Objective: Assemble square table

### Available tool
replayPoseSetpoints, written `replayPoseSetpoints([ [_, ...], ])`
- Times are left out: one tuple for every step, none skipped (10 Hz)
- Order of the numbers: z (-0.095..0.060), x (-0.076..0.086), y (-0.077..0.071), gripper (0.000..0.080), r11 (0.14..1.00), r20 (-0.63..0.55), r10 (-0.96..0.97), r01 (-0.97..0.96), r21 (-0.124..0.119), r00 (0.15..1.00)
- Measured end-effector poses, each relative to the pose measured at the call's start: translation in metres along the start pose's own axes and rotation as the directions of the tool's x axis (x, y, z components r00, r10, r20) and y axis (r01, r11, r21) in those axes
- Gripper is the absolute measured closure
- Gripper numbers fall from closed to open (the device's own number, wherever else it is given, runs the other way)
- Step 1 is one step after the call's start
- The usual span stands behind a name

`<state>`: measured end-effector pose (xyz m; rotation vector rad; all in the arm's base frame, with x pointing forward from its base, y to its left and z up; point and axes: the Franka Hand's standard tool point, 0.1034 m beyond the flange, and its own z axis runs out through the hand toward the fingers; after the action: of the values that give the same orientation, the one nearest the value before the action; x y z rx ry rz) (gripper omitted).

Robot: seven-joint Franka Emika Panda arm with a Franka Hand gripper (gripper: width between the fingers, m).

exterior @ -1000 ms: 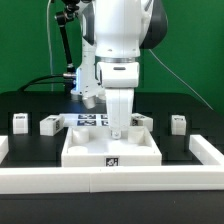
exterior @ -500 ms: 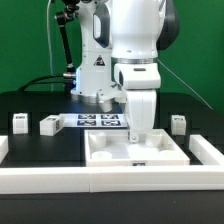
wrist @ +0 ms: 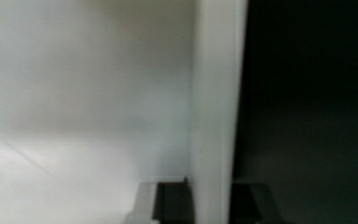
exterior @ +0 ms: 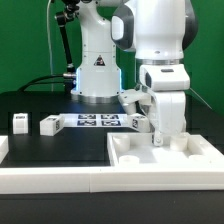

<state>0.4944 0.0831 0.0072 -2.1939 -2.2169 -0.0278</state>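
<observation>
The square table's white slab [exterior: 128,160] with its raised rim lies flat at the exterior view's right, tight against the front rail. My gripper [exterior: 158,141] stands upright over the slab's back rim and is shut on that rim. The wrist view shows the slab's white face [wrist: 87,100] and the rim [wrist: 217,90] running between my dark fingertips [wrist: 176,203], with my gripper [wrist: 215,203] clamped across it. Two small white legs [exterior: 19,122] [exterior: 48,124] stand at the left; a third [exterior: 136,120] shows just behind my gripper.
The marker board [exterior: 95,120] lies flat on the black table between the legs. A long white rail [exterior: 55,181] borders the front edge and turns up at the right [exterior: 207,150]. The arm's base [exterior: 95,70] stands behind the marker board.
My gripper has slid the slab steadily toward the exterior view's right, from the middle of the table to the right corner by the rail. The grip has stayed shut.
</observation>
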Motion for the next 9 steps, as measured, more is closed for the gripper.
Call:
replayPoseSetpoints([
  [0.000,0.000,0.000,0.0738,1.000,0.000,0.001,-0.001,0.000,1.000],
  [0.000,0.000,0.000,0.0738,1.000,0.000,0.001,-0.001,0.000,1.000],
  [0.000,-0.001,0.000,0.0738,1.000,0.000,0.001,-0.001,0.001,1.000],
  [0.001,-0.001,-0.001,0.0549,1.000,0.000,0.002,-0.002,0.001,1.000],
  [0.000,-0.001,-0.001,0.0549,1.000,0.000,0.007,-0.007,0.000,1.000],
  [-0.004,-0.002,-0.001,0.0348,0.999,0.000,0.035,-0.035,-0.009,0.999],
  [-0.009,-0.002,-0.002,0.0224,0.998,0.000,0.055,-0.055,-0.016,0.998],
  [-0.015,-0.001,-0.001,0.0224,0.996,0.000,0.081,-0.081,-0.024,0.997],
  [-0.024,0.003,-0.001,0.0165,0.992,-0.001,0.119,-0.119,-0.039,0.993],
])
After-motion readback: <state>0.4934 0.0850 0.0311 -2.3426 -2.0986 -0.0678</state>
